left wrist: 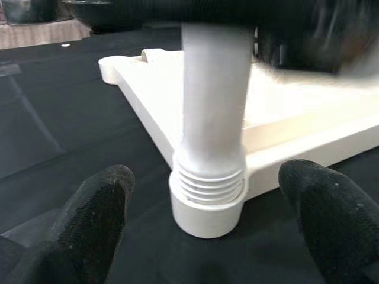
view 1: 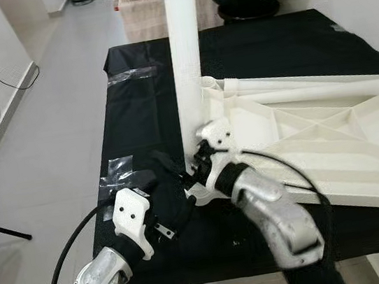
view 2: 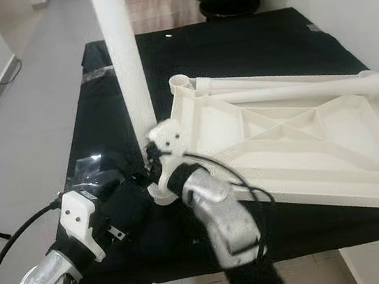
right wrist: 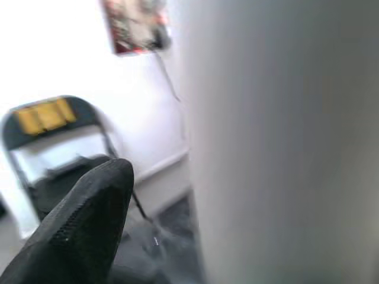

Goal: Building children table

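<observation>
Leg: white table leg (view 1: pixel 186 50) stands upright, threaded end sitting in the corner socket (left wrist: pixel 207 207) of the overturned white table top (view 2: pixel 301 133). Several thread rings show above the socket rim, so we judge it not fully screwed in.
Right end effector: right end effector (view 1: pixel 203 160) is at the base of the leg, just above the socket. Wrist view has one black finger (right wrist: pixel 83 225) beside the leg, which runs right along it. We can't see the opposite finger, so we can't tell whether it's pinching the leg or sitting loose beside it.
Left end effector: left end effector (left wrist: pixel 207 222) hovers low over the black-covered tabletop (view 1: pixel 146 84), fingers spread wide, the socket between them and a little ahead, nothing touched.
Why this layout: table top lies underside up so the sockets face upward and a leg can drop in vertically. We think a low hold keeps the leg square to the threads while it turns.
Second leg: another white leg (view 2: pixel 295 88) lies flat on the table top's ribs, beyond the right end effector, not yet fitted.
Risk: we'd watch for cross-threading if the leg tilts.
</observation>
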